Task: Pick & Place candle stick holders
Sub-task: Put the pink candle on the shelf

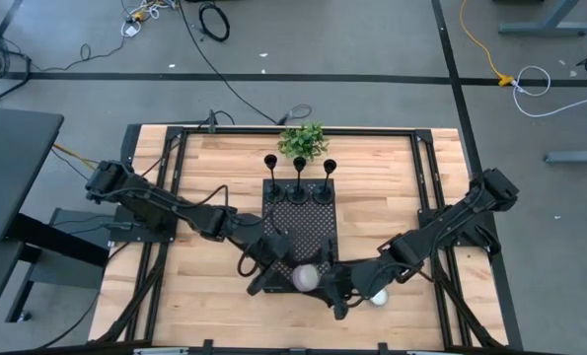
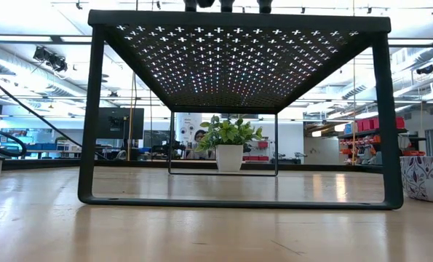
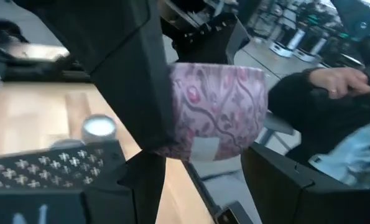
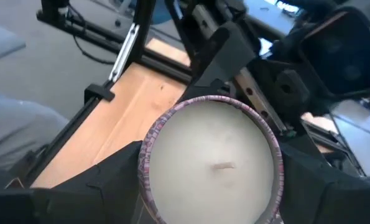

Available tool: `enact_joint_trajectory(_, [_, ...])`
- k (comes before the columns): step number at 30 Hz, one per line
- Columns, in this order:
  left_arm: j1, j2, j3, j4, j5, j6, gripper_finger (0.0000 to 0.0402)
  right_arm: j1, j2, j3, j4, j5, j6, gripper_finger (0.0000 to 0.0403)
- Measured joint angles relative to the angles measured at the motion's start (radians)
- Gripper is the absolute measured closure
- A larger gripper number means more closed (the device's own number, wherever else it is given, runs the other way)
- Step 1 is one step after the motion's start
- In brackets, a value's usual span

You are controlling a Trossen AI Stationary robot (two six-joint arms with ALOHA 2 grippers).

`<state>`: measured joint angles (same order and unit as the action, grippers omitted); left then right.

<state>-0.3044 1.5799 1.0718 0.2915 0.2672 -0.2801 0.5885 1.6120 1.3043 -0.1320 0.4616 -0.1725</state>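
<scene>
From the high view I found the three candle stick holders [image 1: 298, 166] standing in a row on the far edge of the perforated tray [image 1: 298, 222]. The left end effector [image 1: 285, 266] and right end effector [image 1: 332, 289] met at a patterned candle jar [image 1: 306, 278] by the tray's near edge. The low view showed only the holders' bases on the tray top, while the right wrist view showed its own fingers clasping the jar and the left its fingers part open just short of it. I judged the holder placing done and a jar transfer in hand, so the left end effector should grip the jar before the right one lets go.
</scene>
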Motion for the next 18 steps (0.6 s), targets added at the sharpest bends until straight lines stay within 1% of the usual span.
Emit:
enact_joint_trajectory(5, [0.014, 0.001, 0.000, 0.003, 0.103, 0.001, 0.0193, -0.001, 0.046, 0.055, -0.020, 0.003, -0.004, 0.0117])
enact_joint_trajectory(6, [0.012, 0.001, 0.000, 0.001, 0.111, 0.004, 0.0193, -0.002, 0.049, 0.061, -0.029, 0.009, -0.003, 0.0117])
enact_joint_trajectory(12, [0.005, 0.001, 0.000, 0.005, 0.100, 0.050, 0.0184, -0.004, 0.049, 0.066, -0.031, -0.010, 0.012, 0.0117])
enact_joint_trajectory(18, [0.020, 0.001, 0.000, 0.005, 0.080, 0.037, 0.0142, -0.005, 0.049, 0.066, -0.041, 0.000, 0.022, 0.0117])
